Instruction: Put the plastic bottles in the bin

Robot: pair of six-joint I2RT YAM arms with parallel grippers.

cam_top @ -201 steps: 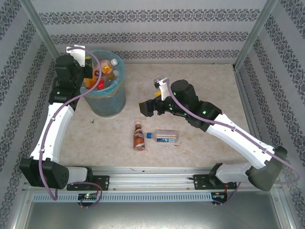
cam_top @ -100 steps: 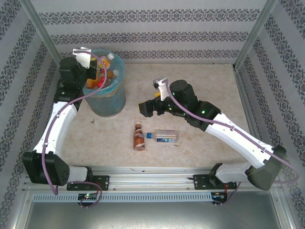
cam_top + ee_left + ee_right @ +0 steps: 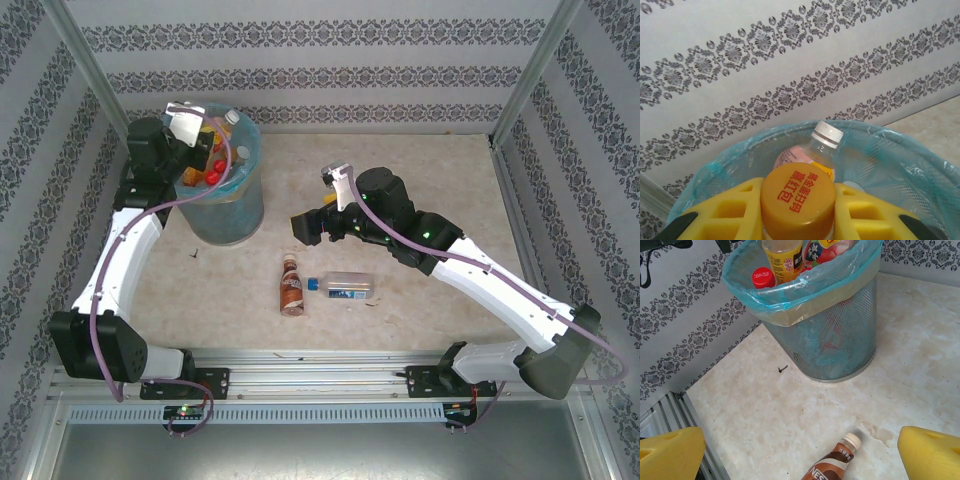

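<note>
A clear plastic bottle with an orange cap [image 3: 797,200] sits low in the centre of the left wrist view, pinched just under its cap between the yellow fingers [image 3: 735,210] of the left gripper [image 3: 797,205]. It hangs upright over the round grey-blue mesh bin [image 3: 890,150] with its light-blue bag liner, so letting go should drop it straight in. The bin stands at the upper left of the overhead frame and already holds several bottles, among them a white-capped clear bottle [image 3: 827,135] and a red-capped bottle [image 3: 763,277] near the rim.

Two are not yet binned. A brown-labelled bottle [image 3: 291,288] and a clear bottle with a blue cap [image 3: 345,286] lie on their sides on the pale stone-patterned table [image 3: 420,170], below centre in the overhead frame and close to each other.

The right gripper [image 3: 305,228] hovers just above them in that frame, its jaws spread wide and holding nothing, probably poised to take the brown one once the bin mouth is free.
</note>
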